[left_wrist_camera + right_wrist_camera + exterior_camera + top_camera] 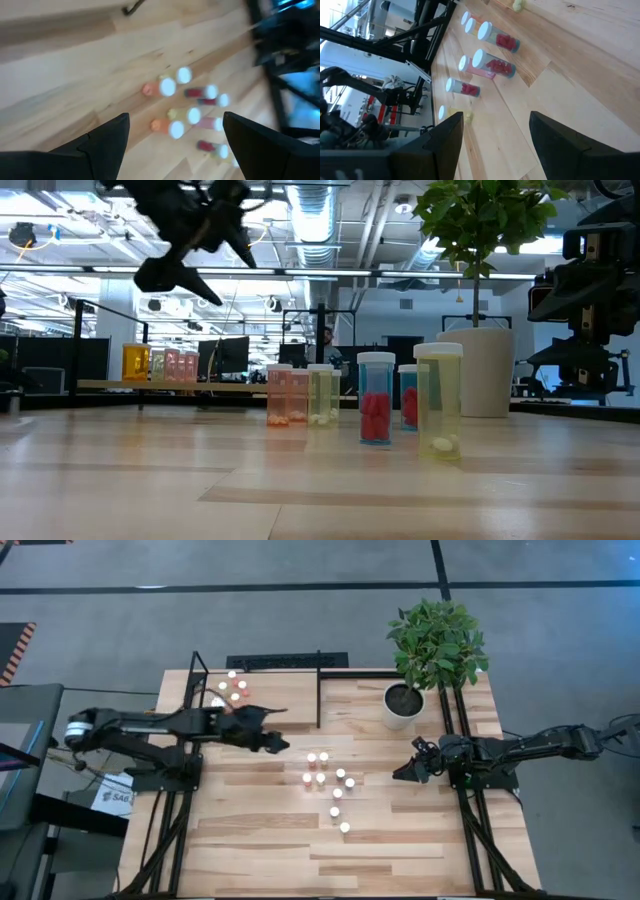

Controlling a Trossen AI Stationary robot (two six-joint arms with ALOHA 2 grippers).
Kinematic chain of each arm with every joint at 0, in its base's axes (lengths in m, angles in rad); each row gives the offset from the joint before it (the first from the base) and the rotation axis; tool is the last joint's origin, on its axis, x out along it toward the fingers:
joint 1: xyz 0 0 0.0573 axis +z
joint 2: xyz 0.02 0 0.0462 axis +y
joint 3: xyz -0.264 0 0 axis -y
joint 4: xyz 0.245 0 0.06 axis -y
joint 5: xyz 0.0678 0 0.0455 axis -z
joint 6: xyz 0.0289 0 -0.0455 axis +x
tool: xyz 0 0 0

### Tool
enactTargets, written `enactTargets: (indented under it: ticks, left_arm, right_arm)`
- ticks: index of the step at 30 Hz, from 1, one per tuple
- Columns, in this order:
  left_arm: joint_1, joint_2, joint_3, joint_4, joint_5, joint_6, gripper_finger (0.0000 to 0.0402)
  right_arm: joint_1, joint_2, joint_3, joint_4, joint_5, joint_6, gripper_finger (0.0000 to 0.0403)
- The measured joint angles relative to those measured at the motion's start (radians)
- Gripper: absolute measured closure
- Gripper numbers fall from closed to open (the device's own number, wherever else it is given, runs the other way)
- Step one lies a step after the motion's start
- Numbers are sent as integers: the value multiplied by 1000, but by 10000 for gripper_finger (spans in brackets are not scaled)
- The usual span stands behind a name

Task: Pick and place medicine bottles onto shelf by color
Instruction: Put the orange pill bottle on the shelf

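Note:
Several small clear bottles with white caps stand in a cluster (326,783) at the table's middle, some with red, orange or yellowish contents; they also show in the low view (376,402). A few more (233,689) stand on the light-wood shelf (270,705) with black rods at the far left. My left gripper (279,742) is open and empty, raised above the table between the shelf and the cluster (172,87). My right gripper (403,773) is open and empty, low over the table to the right of the cluster (492,62).
A white pot with a green plant (403,705) stands at the far right, just beyond my right gripper. The shelf's black uprights (318,690) rise behind the cluster. Bare plank tabletop (300,850) lies toward the near edge.

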Motion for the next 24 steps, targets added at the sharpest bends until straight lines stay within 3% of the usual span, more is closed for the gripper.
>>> enactTargets:
  ticks: [9, 24]
  left_arm:
    - [-10, 318, 292, -267, -2, -59, 93]
    - [-9, 719, 666, -515, 14, -266, 93]
  right_arm:
    - [0, 0, 0, -6, 0, 0, 153]
    - [0, 0, 0, -12, 0, 0, 153]
